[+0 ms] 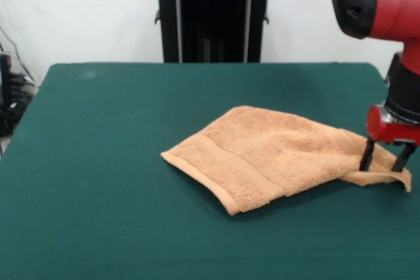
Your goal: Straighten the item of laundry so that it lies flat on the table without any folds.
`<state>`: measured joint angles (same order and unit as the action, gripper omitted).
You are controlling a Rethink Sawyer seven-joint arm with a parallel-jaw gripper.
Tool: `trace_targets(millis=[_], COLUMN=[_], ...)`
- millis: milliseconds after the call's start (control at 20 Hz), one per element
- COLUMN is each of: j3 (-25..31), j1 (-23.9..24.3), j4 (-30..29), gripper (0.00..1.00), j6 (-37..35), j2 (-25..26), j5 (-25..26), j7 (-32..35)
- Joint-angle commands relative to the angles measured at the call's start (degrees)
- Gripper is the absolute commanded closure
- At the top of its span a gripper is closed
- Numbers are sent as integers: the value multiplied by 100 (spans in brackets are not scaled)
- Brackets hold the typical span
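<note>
Although its near part looks fairly smooth, the orange-tan towel [262, 155] is not spread out: it lies folded over on itself, a rough wedge with one blunt corner pointing to the picture's left and another toward the lower middle. A woven border band runs along the lower left edge, from the left corner down to the bottom one. From there the cloth stretches rightward, narrowing into a drawn-out tail whose tip sits close to the right edge of the view. A soft ridge crosses the upper part where the layers overlap.

Right of centre is where the towel rests on the dark green bench [98, 162], a little nearer the front edge than the back, with broad bare felt to its left and in front of it.

At the towel's tail the gripper [384, 160] comes down from above. Its two dark fingers [366, 156] stand wide apart, tips down on the cloth, straddling a bit of the towel's right end. They do not pinch the fabric; whether they press onto it I cannot tell from this angle. Above them sits the red gripper body, and higher still the red and black arm [384, 1] fills the upper right corner.

Behind the bench stands a black pedestal [213, 18] against a white wall.
</note>
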<state>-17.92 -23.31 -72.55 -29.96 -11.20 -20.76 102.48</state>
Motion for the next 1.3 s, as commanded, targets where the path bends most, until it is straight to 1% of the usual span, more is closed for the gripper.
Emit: trace_targets(millis=[50,100,200,350,450,550,700,850,1100,1300], j3=[310,320,357,309,258,224,256,349,485,577], j1=[-136,-80,153,558,724,817,925,996,1075,1224], j4=[-127,-182,-381,-872,-1054,-1166,-1259,-1253,-1149,-1113], gripper=[0,0,0,0,0,0,0,0,0,0], j6=[-381,-354,-341,-436,-516,-626,-806,-918,-1016,-858], j2=[59,3,-216,-748,-1014,-1238,-1500,-1612,-1637,-1567], j5=[-299,-237,-50,278,461,607,792,898,1051,1205], j7=[1693,1602,1215,545,252,99,30,97,259,253])
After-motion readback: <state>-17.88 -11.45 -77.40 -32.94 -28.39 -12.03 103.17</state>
